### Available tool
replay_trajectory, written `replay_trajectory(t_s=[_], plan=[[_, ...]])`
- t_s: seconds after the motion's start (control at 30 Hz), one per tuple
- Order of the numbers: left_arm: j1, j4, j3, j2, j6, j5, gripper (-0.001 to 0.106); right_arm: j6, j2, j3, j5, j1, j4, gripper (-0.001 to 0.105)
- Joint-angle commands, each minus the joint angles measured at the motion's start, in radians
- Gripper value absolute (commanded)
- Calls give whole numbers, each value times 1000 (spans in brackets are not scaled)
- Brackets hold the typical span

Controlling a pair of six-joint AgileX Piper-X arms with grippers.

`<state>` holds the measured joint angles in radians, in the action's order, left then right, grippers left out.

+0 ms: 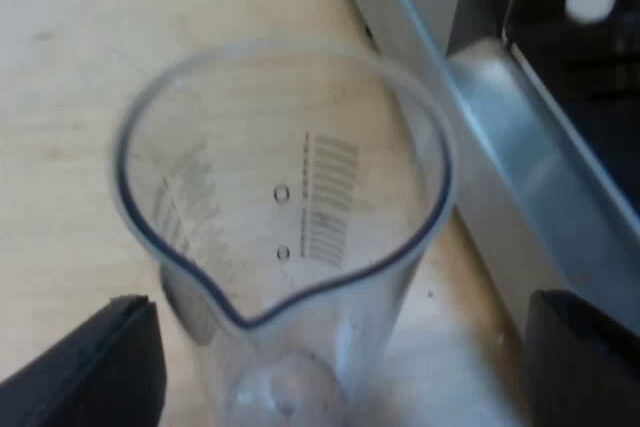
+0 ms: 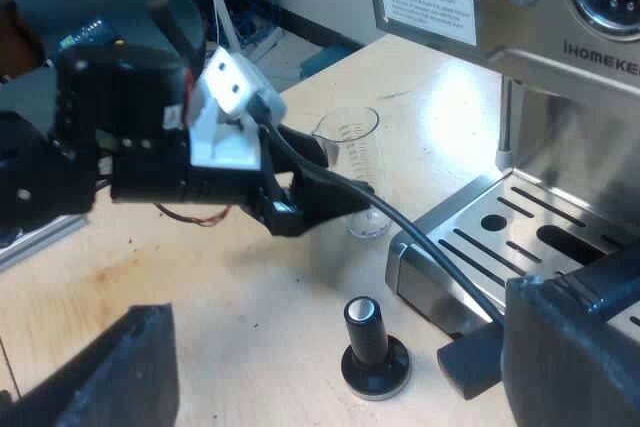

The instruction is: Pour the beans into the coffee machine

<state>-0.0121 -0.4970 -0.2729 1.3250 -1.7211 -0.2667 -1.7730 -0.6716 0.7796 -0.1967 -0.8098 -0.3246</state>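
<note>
A clear measuring glass (image 1: 290, 217) with printed marks stands upright on the wooden table, close to the espresso machine's metal base (image 1: 520, 197). It looks empty. My left gripper (image 1: 340, 347) is open, one black finger on each side of the glass, and neither finger visibly touches it. In the right wrist view the left gripper (image 2: 335, 192) reaches the measuring glass (image 2: 355, 157) beside the drip tray (image 2: 520, 237). My right gripper (image 2: 335, 337) hangs open above the table with nothing between its fingers.
A tamper with a black knob (image 2: 373, 349) stands on the table just before the drip tray's corner. The espresso machine's front (image 2: 560, 17) with a pressure gauge rises behind the tray. Bare wooden table (image 2: 250, 297) lies around the tamper.
</note>
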Motion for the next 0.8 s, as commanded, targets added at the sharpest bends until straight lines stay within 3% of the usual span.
replay_trajectory(t_s=[0.03,0.27,0.47,0.67,0.7,0.8], plan=[[0,79,-1,-75,-6,8,79,-3,3,5,-1,-2,6,69],[0,355,1,-357,-6,8,79,-3,3,5,-1,-2,6,69],[0,427,-6,-610,-11,-49,79,-3,3,5,13,-2,6,69],[2,507,-52,-797,-56,-51,79,15,3,5,26,-2,6,69],[2,539,-67,-815,-56,-51,79,21,3,5,36,-2,6,69],[2,657,-144,-868,-56,-51,79,68,-14,5,216,10,3,69]])
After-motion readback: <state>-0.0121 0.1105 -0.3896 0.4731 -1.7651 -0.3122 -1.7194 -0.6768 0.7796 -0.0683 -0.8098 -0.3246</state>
